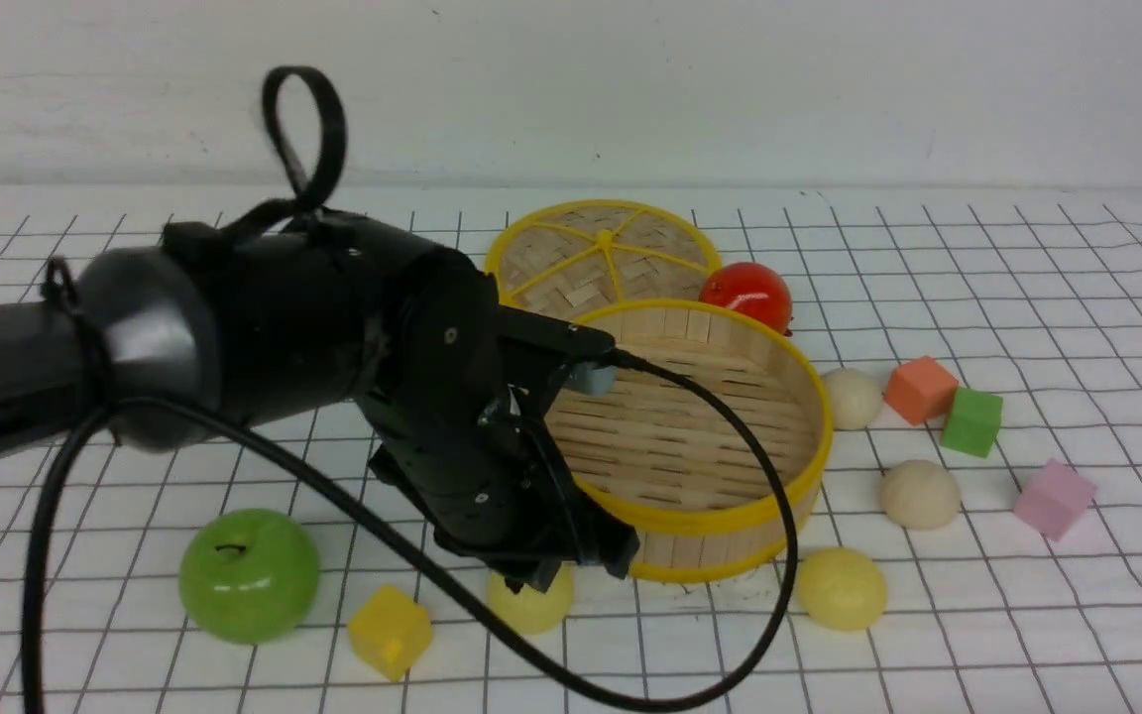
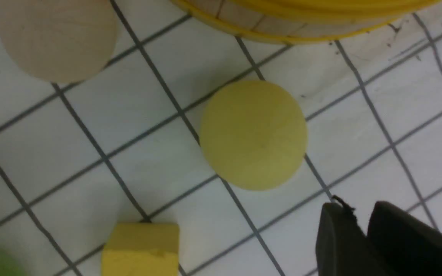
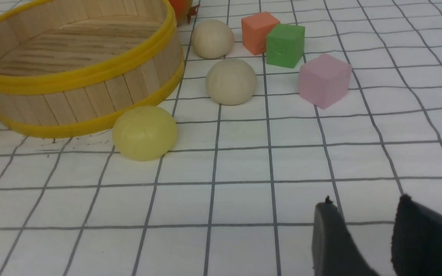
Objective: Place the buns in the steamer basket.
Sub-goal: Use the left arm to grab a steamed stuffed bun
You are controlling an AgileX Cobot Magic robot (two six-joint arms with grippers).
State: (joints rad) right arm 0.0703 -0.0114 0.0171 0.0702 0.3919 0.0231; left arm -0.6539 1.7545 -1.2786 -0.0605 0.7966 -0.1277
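Step in hand looks like the first pick; basket (image 1: 700, 518) sits mid-desk with a bare floor, and all five buns lie on the desk (image 1: 1077, 615) outside it. Left gripper (image 2: 361, 214) hangs low by the left yellow bun (image 1: 529, 605), which lies just in front of the basket's near wall. The wrist view shows that bun off to the side of the tips, not between them. Its jaws look nearly together with nothing in them; fully pressed or not, can't tell. Right gripper (image 3: 366, 207) is low over bare desk; jaws spread and empty. Right yellow bun (image 1: 841, 588) is close by the basket wall; near cream bun (image 1: 918, 493) and far cream bun (image 1: 851, 397) are right of the basket. A third cream bun (image 2: 56, 38) shows only in the left wrist view.

Next move probably calls for spreading the left jaws wider than the bun, centring over it, dropping and pinching gently; then lifting clear of the rim. The wall is close, so mind a knock.
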